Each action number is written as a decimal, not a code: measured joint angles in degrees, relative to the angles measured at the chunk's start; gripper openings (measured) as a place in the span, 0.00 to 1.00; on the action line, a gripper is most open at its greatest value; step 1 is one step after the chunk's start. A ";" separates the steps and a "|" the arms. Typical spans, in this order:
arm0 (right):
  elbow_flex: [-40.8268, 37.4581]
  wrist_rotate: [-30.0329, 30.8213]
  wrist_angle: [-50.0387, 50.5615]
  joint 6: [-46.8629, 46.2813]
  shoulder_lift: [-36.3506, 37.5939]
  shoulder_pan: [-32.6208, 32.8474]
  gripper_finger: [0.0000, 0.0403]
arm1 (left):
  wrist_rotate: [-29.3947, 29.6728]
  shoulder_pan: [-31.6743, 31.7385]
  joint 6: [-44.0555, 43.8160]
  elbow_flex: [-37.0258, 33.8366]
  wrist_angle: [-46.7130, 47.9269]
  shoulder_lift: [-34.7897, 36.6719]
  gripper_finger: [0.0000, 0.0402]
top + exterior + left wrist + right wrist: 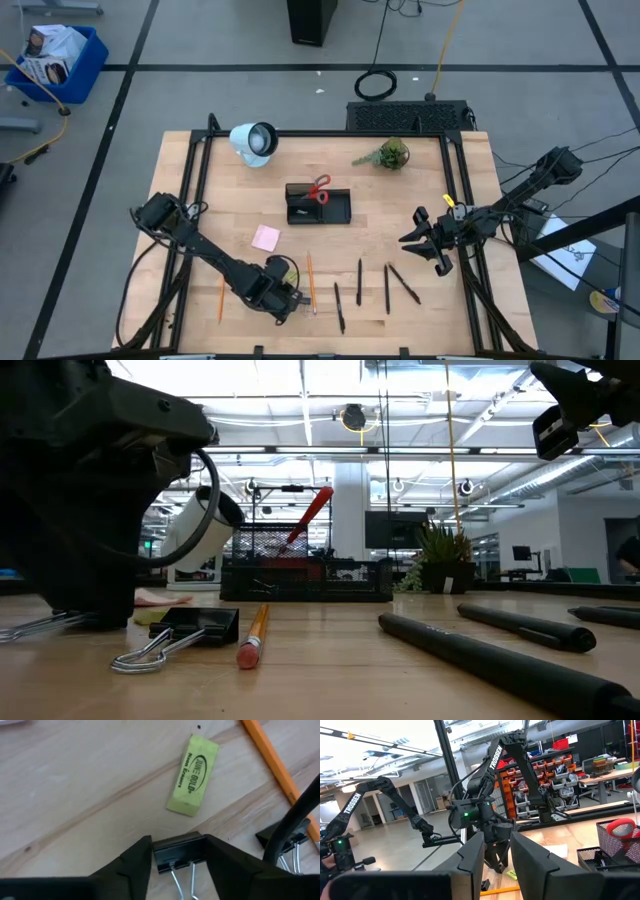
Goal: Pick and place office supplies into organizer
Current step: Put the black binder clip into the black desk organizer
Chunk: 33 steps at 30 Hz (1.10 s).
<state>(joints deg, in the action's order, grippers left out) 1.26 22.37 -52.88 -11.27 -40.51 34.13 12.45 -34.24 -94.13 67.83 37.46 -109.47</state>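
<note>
My left gripper [285, 296] stands low over the table's near left part, its fingers closed in on a small black binder clip [178, 852] that lies on the wood. A yellow eraser [192, 775], an orange pencil [277, 767] and a second black clip [195, 628] lie close by. The black organizer [335, 212] sits mid-table with red-handled scissors [320, 189] standing in it. A pink sticky-note pad [265, 237] and several black pens [387, 288] lie on the table. My right gripper [430, 245] hangs open above the table's right side, holding nothing. My left gripper pinches the black clip's folded body by its two short ends [156, 855] between the two fingers. The fingers come from above, pointing steeply down. The clip lies flat on the table, its wire handles [182, 880] reaching back between the fingers.
A white round lamp [253, 142] and a small green plant [388, 154] stand near the far edge. Another orange pencil [221, 298] lies at the near left. Black frame rails [195, 190] run along the left and right sides of the table.
</note>
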 joint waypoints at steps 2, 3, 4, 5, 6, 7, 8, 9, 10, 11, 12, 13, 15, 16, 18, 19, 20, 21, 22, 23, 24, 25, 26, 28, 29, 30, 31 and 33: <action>0.00 0.00 0.00 0.02 0.00 0.00 0.22 | 0.31 0.00 0.03 0.00 0.04 0.00 0.38; -0.01 0.00 0.00 0.02 0.00 -0.01 0.22 | 0.57 0.00 0.12 0.00 0.12 0.00 0.37; 0.00 0.00 0.00 0.02 0.00 -0.02 0.22 | 0.70 0.00 0.14 0.00 0.18 0.00 0.36; 0.00 0.00 0.00 0.01 0.00 0.00 0.22 | 0.68 0.00 0.13 0.00 0.19 0.00 0.35; 0.00 0.00 0.00 0.00 0.00 0.00 0.22 | 0.72 0.01 0.20 0.00 0.24 0.00 0.35; 0.00 0.00 0.00 0.02 0.00 0.00 0.22 | 0.94 0.05 0.46 0.00 0.29 0.00 0.35; 0.00 0.00 0.00 0.01 0.00 -0.02 0.22 | 1.13 0.09 0.62 0.00 0.35 0.00 0.36; -0.02 0.00 0.00 0.00 0.00 -0.02 0.22 | 1.22 0.09 0.88 0.00 0.39 0.00 0.37; 0.00 0.01 0.00 0.01 0.00 -0.02 0.22 | 1.33 0.09 1.05 0.00 0.48 0.00 0.37; -0.01 0.00 0.00 0.01 0.00 -0.01 0.22 | 1.33 0.09 1.41 0.00 0.56 0.00 0.37; -0.01 0.00 0.00 0.01 -0.01 -0.01 0.22 | 1.43 0.14 1.65 0.00 0.79 0.02 0.37; -0.01 0.00 0.00 0.01 0.00 -0.01 0.22 | 1.65 0.20 1.98 -0.02 1.29 0.23 0.37; 0.00 0.00 0.00 0.00 0.00 -0.01 0.22 | 2.58 0.38 2.68 -0.07 2.15 0.79 0.37; -0.01 0.00 0.00 0.01 -0.02 -0.01 0.22 | 3.16 0.55 2.86 -0.07 2.33 1.32 0.37; 0.00 0.01 0.00 0.00 -0.01 -0.01 0.22 | 4.93 0.80 3.10 -0.07 3.02 2.63 0.37; -0.01 0.00 0.00 0.01 0.00 -0.01 0.22 | 5.68 0.95 3.50 -0.07 3.12 3.15 0.37; -0.01 0.00 0.00 0.01 -0.02 0.00 0.22 | 6.64 1.14 3.67 -0.07 3.14 3.64 0.37; 0.00 0.00 0.00 0.02 -0.02 -0.02 0.22 | 7.33 1.31 3.81 -0.07 3.45 4.17 0.37; 0.00 0.00 0.00 0.00 0.00 -0.02 0.22 | 8.06 1.62 3.85 -0.07 3.90 4.69 0.37; -0.02 0.00 -0.02 0.00 0.00 -0.02 0.22 | 8.77 2.05 3.98 -0.07 4.29 5.23 0.37; 0.00 0.00 0.00 0.01 -0.02 -0.02 0.22 | 9.26 2.55 3.97 -0.07 4.47 5.76 0.37; -0.01 0.01 0.00 0.01 -0.02 -0.01 0.22 | 9.71 3.24 4.01 -0.07 4.76 6.31 0.37; 0.00 0.01 0.00 0.01 0.00 0.00 0.22 | 9.92 4.10 4.24 -0.07 4.97 6.65 0.37; -0.01 0.00 0.00 0.01 -0.02 -0.02 0.22 | 10.08 6.22 5.71 -0.07 5.02 7.21 0.37; -0.01 0.00 0.00 0.00 -0.02 -0.01 0.22 | 10.07 7.35 6.62 -0.07 5.02 7.45 0.37; -0.01 0.01 0.00 0.02 0.00 -0.01 0.22 | 10.03 8.61 8.41 -0.07 4.87 7.58 0.37; -0.02 0.00 0.00 0.02 0.00 0.00 0.22 | 9.99 9.95 10.27 -0.07 4.48 7.65 0.37; 0.00 0.00 0.00 0.00 -0.02 0.00 0.22 | 9.92 12.54 13.27 -0.04 4.22 7.63 0.37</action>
<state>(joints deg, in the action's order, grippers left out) 1.26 22.37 -52.88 -11.27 -40.53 34.13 22.37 -21.70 -80.85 67.79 41.68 -101.84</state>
